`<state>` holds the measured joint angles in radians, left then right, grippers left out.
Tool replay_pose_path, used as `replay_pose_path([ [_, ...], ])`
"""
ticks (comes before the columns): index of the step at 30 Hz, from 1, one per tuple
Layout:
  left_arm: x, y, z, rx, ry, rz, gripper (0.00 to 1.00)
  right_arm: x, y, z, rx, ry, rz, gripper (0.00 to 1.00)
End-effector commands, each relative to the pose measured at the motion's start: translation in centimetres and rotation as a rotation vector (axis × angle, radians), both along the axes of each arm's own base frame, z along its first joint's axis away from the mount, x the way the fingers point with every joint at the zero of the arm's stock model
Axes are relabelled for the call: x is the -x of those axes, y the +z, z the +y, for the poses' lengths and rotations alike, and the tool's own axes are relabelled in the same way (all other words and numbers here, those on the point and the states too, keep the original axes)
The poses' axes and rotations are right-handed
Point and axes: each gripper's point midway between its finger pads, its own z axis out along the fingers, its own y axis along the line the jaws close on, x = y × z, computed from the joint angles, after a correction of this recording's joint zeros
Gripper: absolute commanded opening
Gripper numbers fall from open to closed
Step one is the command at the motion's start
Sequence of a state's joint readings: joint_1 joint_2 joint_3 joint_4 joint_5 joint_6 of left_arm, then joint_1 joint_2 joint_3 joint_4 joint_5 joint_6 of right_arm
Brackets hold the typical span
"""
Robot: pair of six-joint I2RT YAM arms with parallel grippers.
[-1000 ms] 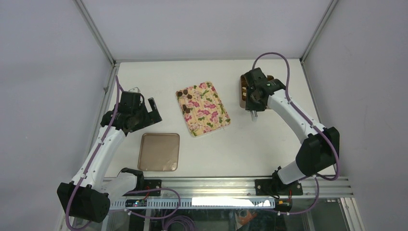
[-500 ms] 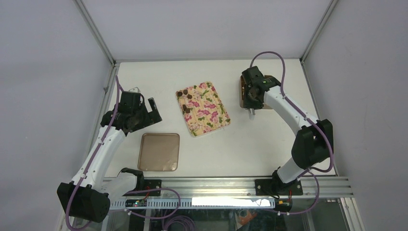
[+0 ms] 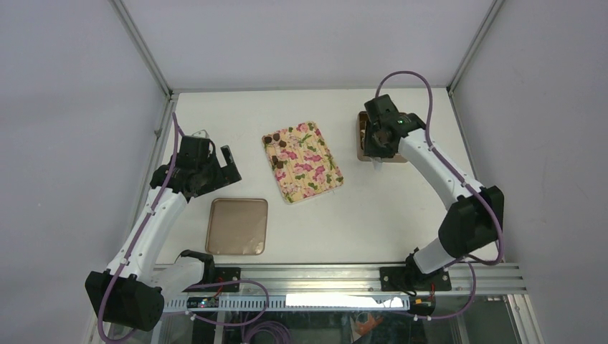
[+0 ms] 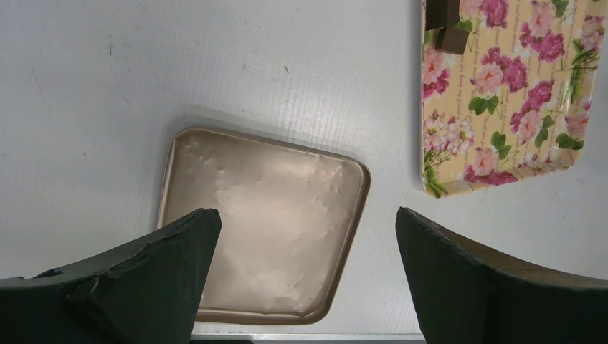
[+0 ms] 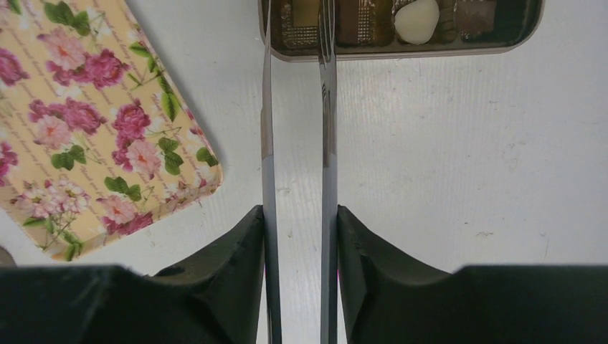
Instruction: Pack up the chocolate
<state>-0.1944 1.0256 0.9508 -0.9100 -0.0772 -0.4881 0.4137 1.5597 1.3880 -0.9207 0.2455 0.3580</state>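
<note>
Several dark chocolate pieces (image 3: 276,152) lie at the left edge of the floral tray (image 3: 308,168); two of them (image 4: 444,27) show in the left wrist view. The brown grid box (image 3: 366,143) sits at the back right and holds a white piece (image 5: 417,18) and a brown piece (image 5: 477,11). My right gripper (image 3: 380,143) (image 5: 300,209) hangs over the box, shut on metal tongs (image 5: 267,129). The tongs' tips reach into the box's near row. Whether they pinch a piece is hidden. My left gripper (image 3: 215,170) (image 4: 308,215) stands wide open above the tan lid (image 4: 258,222).
The flat tan lid (image 3: 237,226) lies on the white table near the front left. Frame posts and grey walls close in the table at the back and on both sides. An aluminium rail (image 3: 337,276) runs along the near edge.
My right gripper with the tongs has shifted slightly back and to the right over the box. The left arm has not moved.
</note>
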Motion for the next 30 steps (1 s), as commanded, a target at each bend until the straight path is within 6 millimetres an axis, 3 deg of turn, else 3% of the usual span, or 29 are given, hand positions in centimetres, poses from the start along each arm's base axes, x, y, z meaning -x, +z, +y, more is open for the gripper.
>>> replay_pose_path([
  [1,-1.0,1.1,-0.2,0.020,-0.007,-0.046,0.99,-0.4,6.0,0.0,-0.085,0.000,-0.193,0.37],
  [6,-1.0,0.8,-0.5,0.034,-0.013,-0.035,0.99,0.5,6.6,-3.1,0.004,-0.083,-0.245,0.36],
  [10,-0.8,0.6,-0.7,0.039,-0.025,-0.032,0.99,1.5,6.2,-8.8,0.118,-0.253,-0.275,0.35],
  [13,-0.8,-0.6,-1.0,0.047,-0.030,0.014,0.99,3.5,4.6,-13.6,0.186,-0.441,-0.260,0.35],
  [15,-0.7,-1.1,-1.2,0.059,-0.025,0.034,0.99,4.4,3.4,-15.3,0.176,-0.530,-0.244,0.36],
  [20,-0.7,-2.4,-0.3,0.022,0.014,0.086,0.99,6.3,-1.3,-16.1,0.130,-0.634,-0.171,0.39],
  [24,-0.3,-3.8,0.1,0.013,0.042,0.151,0.99,6.8,-5.3,-15.5,0.077,-0.653,-0.088,0.43],
  [27,-0.4,-3.5,-0.1,0.026,0.044,0.139,0.99,7.2,-6.9,-15.6,0.086,-0.670,-0.036,0.62],
  [30,-0.6,-2.8,0.1,0.023,0.047,0.123,0.99,7.1,-6.8,-15.5,0.080,-0.664,-0.035,0.84],
])
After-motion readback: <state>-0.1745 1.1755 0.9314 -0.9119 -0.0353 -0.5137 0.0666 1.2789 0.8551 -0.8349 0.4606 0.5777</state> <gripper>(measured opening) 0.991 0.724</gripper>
